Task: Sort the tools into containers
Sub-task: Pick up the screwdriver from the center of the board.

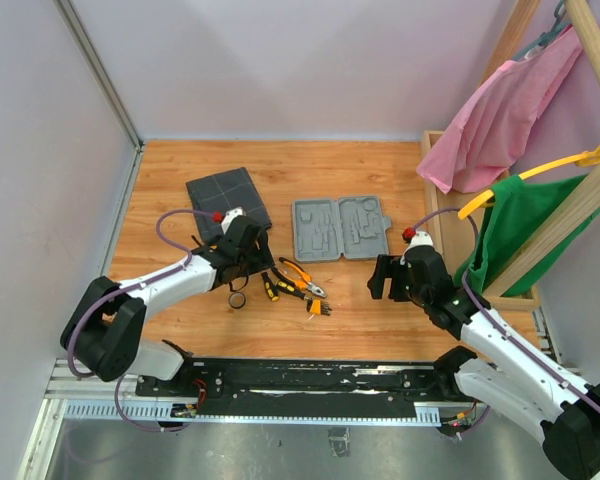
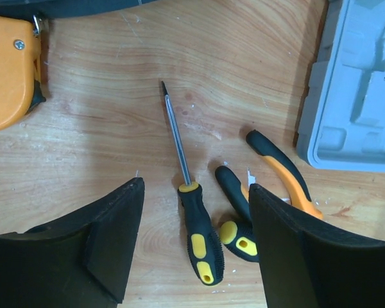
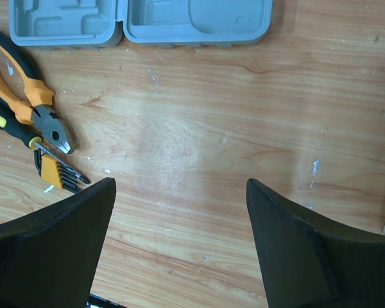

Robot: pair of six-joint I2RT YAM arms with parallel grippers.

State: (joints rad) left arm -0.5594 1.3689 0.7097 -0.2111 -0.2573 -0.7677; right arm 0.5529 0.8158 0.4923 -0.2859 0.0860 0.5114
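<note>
My left gripper (image 2: 196,186) is open just above the table, and the handle of a black-and-yellow screwdriver (image 2: 202,237) lies between its fingers, touching neither. A second screwdriver handle (image 2: 239,240) and the orange-and-black pliers (image 2: 285,176) lie by the right finger. A round orange piece (image 2: 9,70) sits at the far left. From above, the black tape ring (image 1: 237,299) lies just near of the left gripper (image 1: 248,262). My right gripper (image 3: 181,183) is open over bare wood, right of the orange bit holder (image 3: 54,172). The grey case (image 1: 340,228) lies open; the dark pouch (image 1: 227,203) is to its left.
A wooden rack (image 1: 570,200) with a pink cloth (image 1: 510,110) and a green cloth (image 1: 525,225) on hangers stands at the right edge, close to my right arm. Walls close in the table at the left and back.
</note>
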